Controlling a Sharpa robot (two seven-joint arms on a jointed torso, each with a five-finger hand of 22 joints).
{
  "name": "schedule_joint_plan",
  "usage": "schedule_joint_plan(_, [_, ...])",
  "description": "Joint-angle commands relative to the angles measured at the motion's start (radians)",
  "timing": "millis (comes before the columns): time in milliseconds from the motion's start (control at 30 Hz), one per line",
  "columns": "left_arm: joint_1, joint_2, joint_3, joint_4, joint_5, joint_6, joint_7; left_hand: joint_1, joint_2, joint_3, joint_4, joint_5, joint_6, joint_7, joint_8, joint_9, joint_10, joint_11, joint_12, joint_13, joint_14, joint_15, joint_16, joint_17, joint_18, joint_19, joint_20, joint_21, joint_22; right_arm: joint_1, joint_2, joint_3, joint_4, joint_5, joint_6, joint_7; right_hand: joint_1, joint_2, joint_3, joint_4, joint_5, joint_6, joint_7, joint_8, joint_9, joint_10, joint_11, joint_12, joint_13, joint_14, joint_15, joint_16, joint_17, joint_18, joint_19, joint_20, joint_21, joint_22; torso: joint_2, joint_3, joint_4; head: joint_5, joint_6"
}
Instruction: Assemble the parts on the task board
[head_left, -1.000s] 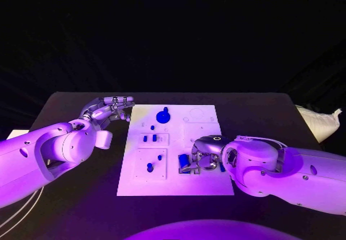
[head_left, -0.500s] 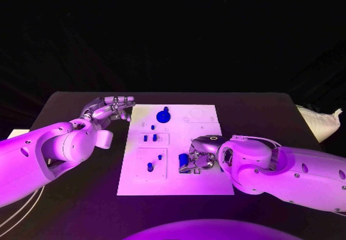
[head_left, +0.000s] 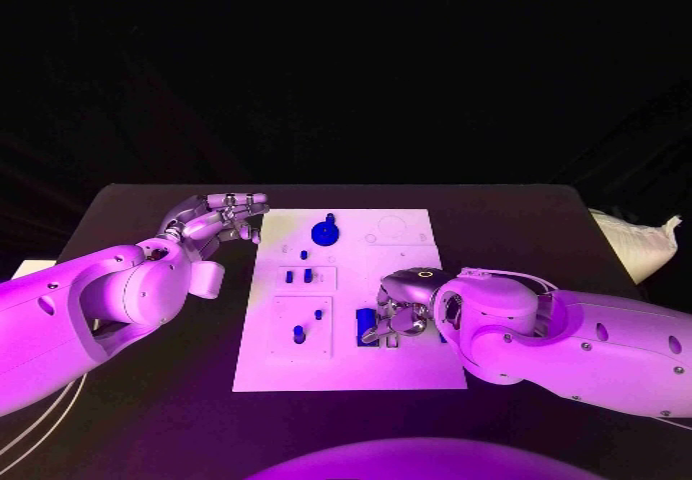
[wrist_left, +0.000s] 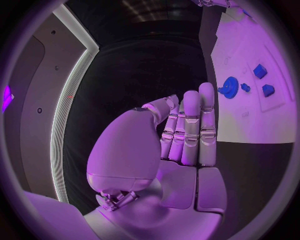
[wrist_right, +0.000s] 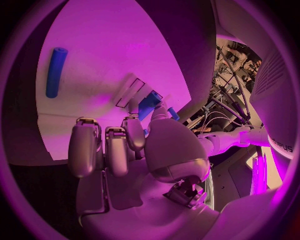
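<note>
Over board's near-right area, right hand (head_left: 405, 315) fingers curled down beside blue part (head_left: 366, 322), thumb against it. Left hand (head_left: 216, 217) off task board (head_left: 418, 375) far-left edge, fingers together, holding nothing. Bare tabletop (head_left: 534, 215) beyond right edge.

Both arms wear smooth, rounded white shells dotted with small dark screws. The left hand (head_left: 216, 218) and right hand (head_left: 404, 310) are silver, built of segmented metal fingers. Thin pale cables (head_left: 36, 420) trail beneath the left arm.
</note>
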Motion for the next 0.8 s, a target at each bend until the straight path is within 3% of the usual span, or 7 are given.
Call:
schedule_joint_plan(33, [0.0, 0.002, 0.0, 0.0, -0.003, 0.02, 0.002, -0.004, 0.0, -0.002, -0.006, 0.004, -0.006, 0.001, 0.007, -0.001, -0.007, 0.002, 0.003, -0.001, -0.01, -0.001, 0.004, -0.001, 0.011, 0.001, 0.005, -0.004, -0.001, -0.002, -0.006, -0.001, 0.006, -0.007, -0.037, 0.006, -0.019, -0.01, -0.018, 0.018, -0.004, 0.005, 0.001, -0.004, 0.001, 0.004, 0.001, -0.001, 0.002, 0.085, -0.007, -0.003, 0.182, -0.011, 0.001, -0.002, -0.003, -0.001, -0.001, 0.0004, -0.0018, -0.002, 0.001])
schedule_joint_plan(300, [0.0, 0.001, 0.0, -0.001, -0.001, 0.019, 0.004, -0.004, 0.0, -0.002, -0.006, 0.004, -0.006, 0.001, 0.007, -0.001, -0.007, 0.002, 0.003, -0.001, -0.01, -0.001, 0.004, -0.001, 0.011, 0.001, 0.005, -0.004, -0.001, -0.001, -0.072, 0.001, 0.056, 0.098, -0.184, 0.052, -0.039, -0.014, -0.032, 0.042, 0.002, 0.001, 0.001, -0.008, 0.002, -0.001, 0.002, -0.012, -0.005, 0.084, -0.007, -0.007, 0.178, -0.01, -0.001, -0.002, -0.007, -0.008, -0.001, 0.0001, -0.0017, -0.013, 0.005])
schedule_joint_plan(467, [0.0, 0.002, 0.0, -0.001, -0.001, 0.018, 0.01, -0.005, 0.001, -0.002, -0.006, 0.003, -0.007, 0.001, 0.007, -0.002, -0.008, 0.002, 0.004, -0.001, -0.01, -0.001, 0.004, -0.001, 0.011, 0.001, 0.005, -0.004, -0.001, 0.02, -0.157, 0.003, 0.077, 0.231, -0.266, 0.131, 0.04, 0.004, -0.005, 0.012, 0.072, -0.052, 0.025, -0.065, -0.02, -0.022, 0.021, -0.051, -0.028, 0.082, 0.007, -0.014, 0.17, -0.007, -0.009, 0.007, -0.023, -0.03, -0.001, -0.0006, -0.0018, -0.025, 0.01])
schedule_joint_plan(600, [0.0, 0.001, 0.0, -0.001, -0.001, 0.017, 0.016, -0.005, 0.0, -0.002, -0.005, 0.003, -0.007, 0.001, 0.007, -0.002, -0.008, 0.002, 0.004, -0.001, -0.01, 0.0, 0.004, -0.001, 0.011, 0.001, 0.005, -0.004, -0.001, 0.032, -0.217, 0.003, 0.086, 0.178, -0.235, 0.17, 0.1, 0.022, 0.02, -0.022, 0.142, -0.055, 0.037, -0.107, -0.04, -0.027, 0.03, -0.062, -0.034, 0.082, 0.015, -0.015, 0.169, -0.005, -0.01, 0.015, -0.027, -0.035, -0.001, 0.0002, -0.0063, -0.029, 0.012])
schedule_joint_plan(733, [0.0, -0.001, -0.001, 0.0, -0.001, 0.017, 0.023, -0.005, 0.0, -0.002, -0.005, 0.003, -0.007, 0.001, 0.007, -0.002, -0.008, 0.002, 0.004, -0.001, -0.01, 0.0, 0.004, -0.001, 0.011, 0.001, 0.005, -0.004, -0.001, 0.035, -0.245, 0.003, 0.086, 0.086, -0.202, 0.164, 0.115, 0.018, 0.024, -0.031, 0.13, -0.04, 0.037, -0.129, -0.05, -0.025, 0.03, -0.062, -0.033, 0.083, 0.016, -0.013, 0.172, -0.005, -0.009, 0.017, -0.027, -0.033, -0.003, 0.0026, -0.0178, -0.029, 0.012])
schedule_joint_plan(800, [-0.001, 0.001, -0.001, 0.0, -0.001, 0.019, 0.027, -0.005, 0.0, -0.002, -0.005, 0.003, -0.007, 0.001, 0.007, -0.002, -0.008, 0.002, 0.004, -0.001, -0.01, 0.0, 0.004, -0.001, 0.011, 0.001, 0.005, -0.004, -0.001, 0.035, -0.255, 0.002, 0.086, 0.031, -0.183, 0.145, 0.134, 0.029, 0.038, -0.04, 0.094, -0.028, 0.037, -0.146, -0.058, -0.023, 0.029, -0.064, -0.032, 0.083, 0.017, -0.013, 0.173, -0.005, -0.008, 0.017, -0.027, -0.032, -0.004, 0.004, -0.0203, -0.032, 0.013])
